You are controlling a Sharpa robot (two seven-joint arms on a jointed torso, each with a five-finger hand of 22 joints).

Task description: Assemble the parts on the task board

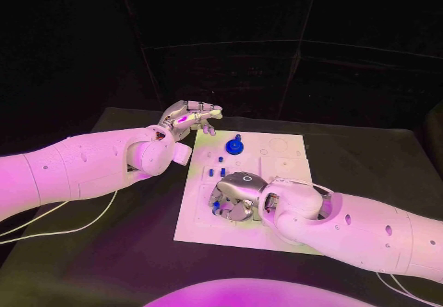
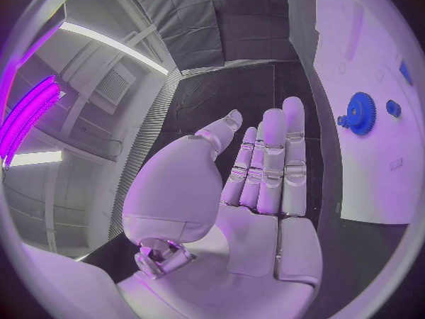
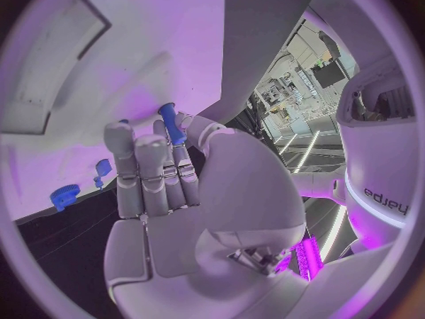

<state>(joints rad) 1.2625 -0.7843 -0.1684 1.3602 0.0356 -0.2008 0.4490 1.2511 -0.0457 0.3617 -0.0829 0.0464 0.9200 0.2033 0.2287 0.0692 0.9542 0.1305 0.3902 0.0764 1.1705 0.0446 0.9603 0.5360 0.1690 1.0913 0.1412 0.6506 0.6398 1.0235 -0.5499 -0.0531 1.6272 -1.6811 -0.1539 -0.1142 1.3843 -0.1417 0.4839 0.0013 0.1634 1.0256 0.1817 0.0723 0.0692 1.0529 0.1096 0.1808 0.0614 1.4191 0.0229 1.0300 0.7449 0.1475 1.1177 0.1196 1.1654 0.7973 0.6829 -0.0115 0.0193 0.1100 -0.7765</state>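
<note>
Blue peg point(image 3: 171, 132) pinched by right hand point(image 3: 168, 191) over task board point(image 3: 133, 57).

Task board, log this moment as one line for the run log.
left hand: open, off board's far left corner | right hand: holds blue peg over task board | blue gear: on board

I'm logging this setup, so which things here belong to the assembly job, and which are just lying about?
Belongs to the job:
- task board
- blue gear standing on the board
- small blue pegs on the board
- blue peg held in the right hand
- left hand, open, over the board's far corner

Neither:
- white cable hanging from the left arm
</note>
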